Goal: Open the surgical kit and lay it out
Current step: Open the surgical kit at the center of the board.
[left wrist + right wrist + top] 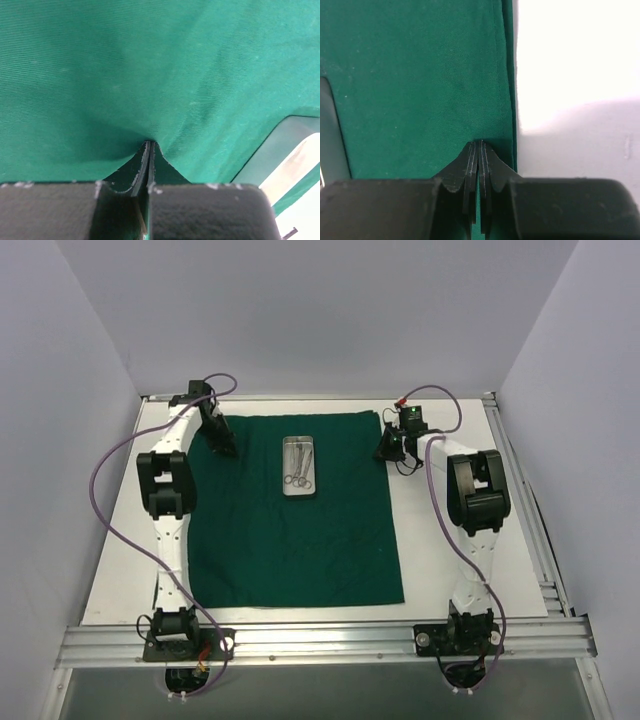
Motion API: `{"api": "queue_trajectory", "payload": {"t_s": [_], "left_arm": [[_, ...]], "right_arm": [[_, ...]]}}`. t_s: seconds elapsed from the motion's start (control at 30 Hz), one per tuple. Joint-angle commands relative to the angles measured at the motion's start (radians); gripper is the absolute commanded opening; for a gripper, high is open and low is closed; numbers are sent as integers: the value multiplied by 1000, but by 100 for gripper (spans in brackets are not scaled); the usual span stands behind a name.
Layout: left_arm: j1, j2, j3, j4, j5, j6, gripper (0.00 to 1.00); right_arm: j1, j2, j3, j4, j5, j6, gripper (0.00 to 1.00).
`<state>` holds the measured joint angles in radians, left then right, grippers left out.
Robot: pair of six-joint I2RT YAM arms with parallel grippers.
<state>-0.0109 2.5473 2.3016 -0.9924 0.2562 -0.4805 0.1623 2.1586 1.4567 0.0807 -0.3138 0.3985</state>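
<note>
Nearest, along the table's near edge, the metal rail point(330, 642), with both arm bases point(172, 625) bolted on it. Beyond, on the white table point(450, 570), the cloth point(300, 540): dark green, opened to a large square, lying flat (only some soft creases). On its far half, about midway between left and right, the tray point(299, 491), small and of steel, long side pointing away. Inside it, the instruments point(298, 462), thin, side by side, ring handles toward the near end; exact count not possible to tell. At the far left corner of the cloth, the left gripper point(222, 445), lowered onto the fabric. In the left wrist view, fingers point(125, 175) pressed together, with the fabric drawn into a small pucker at the tips, so clamped on the cloth; tray rim near, at the right of that view. At the far right corner, the right gripper point(388, 450), touching the cloth near its right hem. In the right wrist view, fingers point(457, 170) together as well, tips on the fabric just inside the hem, bare table at the right; fabric flat there, so cannot tell if any fold caught between. Grippers well apart, tray between them.
</note>
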Motion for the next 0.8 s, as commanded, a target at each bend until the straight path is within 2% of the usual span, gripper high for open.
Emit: {"api": "queue_trajectory", "payload": {"t_s": [0.0,0.23,0.47,0.63,0.67,0.73,0.77], "left_arm": [[-35,56,36,-28,18,11,2],[-63,33,2,17,46,-12,2],[-49,68,114,-20,71,-6,2],[-40,-10,47,24,51,11,18],[-37,-39,38,46,55,10,25],[-27,-53,39,43,72,13,29],[-26,-64,59,29,74,16,35]], "right_arm": [[-18,75,33,-145,120,-55,0],[-33,124,139,-229,176,-93,0],[-41,98,87,-213,168,-95,0],[-49,75,96,-217,170,-104,0],[-50,70,97,-222,171,-104,0],[-53,61,87,-222,174,-101,0],[-55,60,82,-219,161,-99,0]]}}
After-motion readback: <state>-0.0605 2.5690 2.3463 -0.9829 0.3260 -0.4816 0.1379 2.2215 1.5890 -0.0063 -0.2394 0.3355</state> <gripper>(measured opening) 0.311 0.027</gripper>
